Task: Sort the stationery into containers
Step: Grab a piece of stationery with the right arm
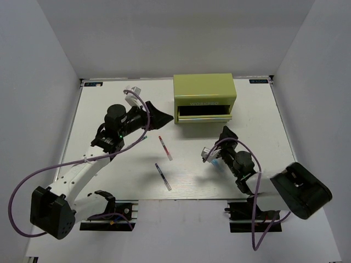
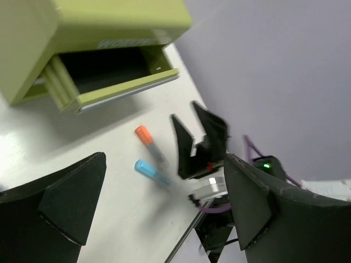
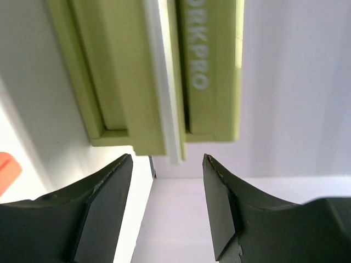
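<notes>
Both the red pen (image 1: 165,148) and purple pen (image 1: 163,176) look light, stiff, slippery; I'd pinch mid-barrel. My left end effector (image 2: 164,159) and right end effector (image 3: 167,159) gape empty.

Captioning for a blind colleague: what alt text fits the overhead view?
An olive-green tool chest stands far back on the table, one front drawer pulled open. The left gripper and right gripper are open and empty in front of it; two thin pens lie mid-table.

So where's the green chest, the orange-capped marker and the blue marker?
green chest (image 1: 204,87): top view, on its lid.
orange-capped marker (image 2: 143,133): left wrist view, on its orange cap.
blue marker (image 2: 145,167): left wrist view, on its blue end.
</notes>
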Motion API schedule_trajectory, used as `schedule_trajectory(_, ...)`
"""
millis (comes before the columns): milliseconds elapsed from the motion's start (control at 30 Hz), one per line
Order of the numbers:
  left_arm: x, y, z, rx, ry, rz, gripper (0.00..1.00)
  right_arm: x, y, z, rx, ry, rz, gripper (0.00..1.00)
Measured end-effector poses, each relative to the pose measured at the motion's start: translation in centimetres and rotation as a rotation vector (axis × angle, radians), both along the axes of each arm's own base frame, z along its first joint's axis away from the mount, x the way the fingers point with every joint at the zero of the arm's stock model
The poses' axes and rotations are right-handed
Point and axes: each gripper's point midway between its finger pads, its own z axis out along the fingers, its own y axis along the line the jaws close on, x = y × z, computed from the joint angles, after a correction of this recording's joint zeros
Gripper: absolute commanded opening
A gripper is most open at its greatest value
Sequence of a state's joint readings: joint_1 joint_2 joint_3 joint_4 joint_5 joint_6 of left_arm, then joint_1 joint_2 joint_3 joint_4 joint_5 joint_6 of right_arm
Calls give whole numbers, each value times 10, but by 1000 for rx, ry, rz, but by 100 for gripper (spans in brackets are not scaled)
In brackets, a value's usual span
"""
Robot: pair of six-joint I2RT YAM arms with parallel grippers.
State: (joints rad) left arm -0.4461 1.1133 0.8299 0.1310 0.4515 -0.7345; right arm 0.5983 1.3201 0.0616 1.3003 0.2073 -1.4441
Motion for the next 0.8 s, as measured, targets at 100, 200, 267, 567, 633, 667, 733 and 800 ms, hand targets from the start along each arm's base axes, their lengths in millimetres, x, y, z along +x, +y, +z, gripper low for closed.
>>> schedule_trajectory(100,-1,10,-14,41,70,58,98,-6,-7,16,60,-35,-22,58)
schedule_trajectory(200,-3,19,-32,87,143,105,98,-8,-16,66,258,-98,-59,56)
schedule_trajectory(267,-5,24,-43,114,185,129,98,0,-10,99,373,-14,-51,52)
schedule_trajectory(567,-16,37,-62,178,275,174,98,-47,25,135,695,537,91,35)
schedule_trajectory(633,-18,38,-64,183,282,175,98,-56,29,88,659,738,26,39)
schedule_trajectory(667,-19,38,-65,187,286,174,98,-63,30,66,634,827,-5,41)
schedule_trajectory(733,-21,38,-65,190,291,171,98,-81,27,27,589,989,-62,44)
schedule_trajectory(800,-23,39,-65,192,293,173,98,-95,25,9,569,1083,-89,52)
